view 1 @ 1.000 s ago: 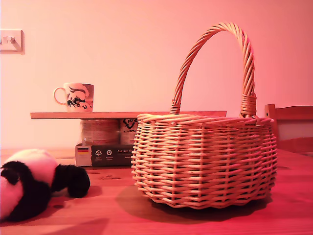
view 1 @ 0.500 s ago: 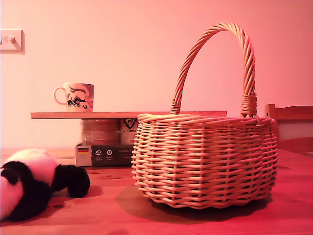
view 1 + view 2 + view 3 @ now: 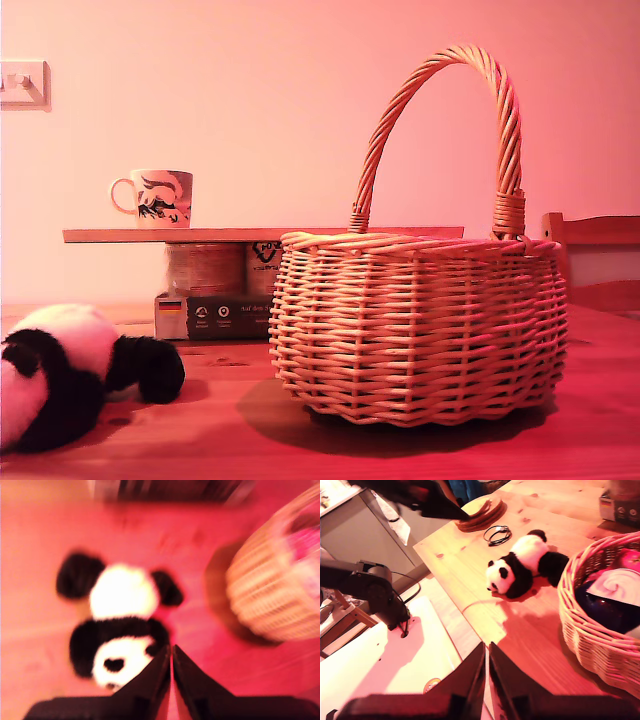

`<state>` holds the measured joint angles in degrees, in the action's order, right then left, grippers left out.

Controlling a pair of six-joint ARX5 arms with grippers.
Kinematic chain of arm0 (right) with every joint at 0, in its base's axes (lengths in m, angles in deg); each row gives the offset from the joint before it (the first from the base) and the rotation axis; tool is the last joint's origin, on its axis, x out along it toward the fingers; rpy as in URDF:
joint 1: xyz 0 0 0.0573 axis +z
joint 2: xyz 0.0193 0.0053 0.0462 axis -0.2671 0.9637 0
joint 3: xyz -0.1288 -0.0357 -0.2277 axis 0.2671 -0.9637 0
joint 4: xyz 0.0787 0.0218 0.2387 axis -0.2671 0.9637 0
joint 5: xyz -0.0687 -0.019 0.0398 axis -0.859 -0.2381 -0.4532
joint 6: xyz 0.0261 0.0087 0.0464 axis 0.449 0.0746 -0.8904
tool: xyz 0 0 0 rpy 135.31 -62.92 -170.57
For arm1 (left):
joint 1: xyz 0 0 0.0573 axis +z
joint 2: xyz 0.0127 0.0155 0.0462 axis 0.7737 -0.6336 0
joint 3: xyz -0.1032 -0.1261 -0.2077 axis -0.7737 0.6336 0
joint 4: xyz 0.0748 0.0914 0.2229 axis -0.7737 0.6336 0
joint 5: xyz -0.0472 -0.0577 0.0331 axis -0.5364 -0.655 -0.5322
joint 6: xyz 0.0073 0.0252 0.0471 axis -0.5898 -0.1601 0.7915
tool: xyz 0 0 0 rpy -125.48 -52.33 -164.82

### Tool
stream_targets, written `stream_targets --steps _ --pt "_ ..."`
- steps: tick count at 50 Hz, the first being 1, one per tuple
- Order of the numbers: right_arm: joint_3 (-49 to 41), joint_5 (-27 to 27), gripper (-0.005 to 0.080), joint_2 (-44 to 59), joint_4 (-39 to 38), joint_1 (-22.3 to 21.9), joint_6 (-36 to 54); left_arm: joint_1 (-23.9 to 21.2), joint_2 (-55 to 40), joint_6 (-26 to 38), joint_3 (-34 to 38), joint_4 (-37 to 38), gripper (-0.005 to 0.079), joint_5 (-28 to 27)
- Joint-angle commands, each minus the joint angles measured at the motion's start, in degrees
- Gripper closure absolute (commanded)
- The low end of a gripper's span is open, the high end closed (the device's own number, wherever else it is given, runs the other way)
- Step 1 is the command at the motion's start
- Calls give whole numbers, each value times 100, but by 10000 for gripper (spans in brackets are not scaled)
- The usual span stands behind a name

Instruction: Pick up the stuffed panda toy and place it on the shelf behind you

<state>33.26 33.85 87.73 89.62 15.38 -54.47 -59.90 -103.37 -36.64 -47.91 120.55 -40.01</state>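
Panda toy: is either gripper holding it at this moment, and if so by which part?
Nothing is held. The stuffed panda toy lies free on the wooden table. My first gripper and my second gripper are both shut on nothing, clear of it.

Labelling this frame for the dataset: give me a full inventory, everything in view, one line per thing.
panda: 1, black and white, lying on the table at the exterior view's left, apart from the basket
basket: 1, light wicker with arched handle, on the table, centre-right in the exterior view; items inside, unclear
shelf: 1, light wood plank, behind the basket
mug: 1, white with dark print, on the shelf
box: 1, dark, under the shelf
table: 1, wood
cable loop: 1, black, on the table beyond the panda
round mat: 1, wood-coloured, table corner
first gripper: 1, dark, shut, above the panda
second gripper: 1, dark, shut, off the table edge
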Motion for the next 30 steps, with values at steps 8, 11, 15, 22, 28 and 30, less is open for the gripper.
stream_targets --steps 8,11,15,22,28,30 --pt "59 -46 765 20 -59 26 37 -293 -778 109 -190 -31 290 -302" --pt "59 -111 765 20 -59 26 39 -334 -868 111 -234 -39 132 -439" --pt "59 -127 765 20 -59 26 168 -411 -999 109 -323 9 62 -424" --pt "59 -133 765 20 -61 24 190 -678 -1274 26 -466 79 63 -77" --pt "59 -133 765 20 -63 24 190 -822 -1622 -212 -566 337 63 562" --pt "59 -133 765 20 -63 24 190 -833 -1735 -223 -584 411 62 730"
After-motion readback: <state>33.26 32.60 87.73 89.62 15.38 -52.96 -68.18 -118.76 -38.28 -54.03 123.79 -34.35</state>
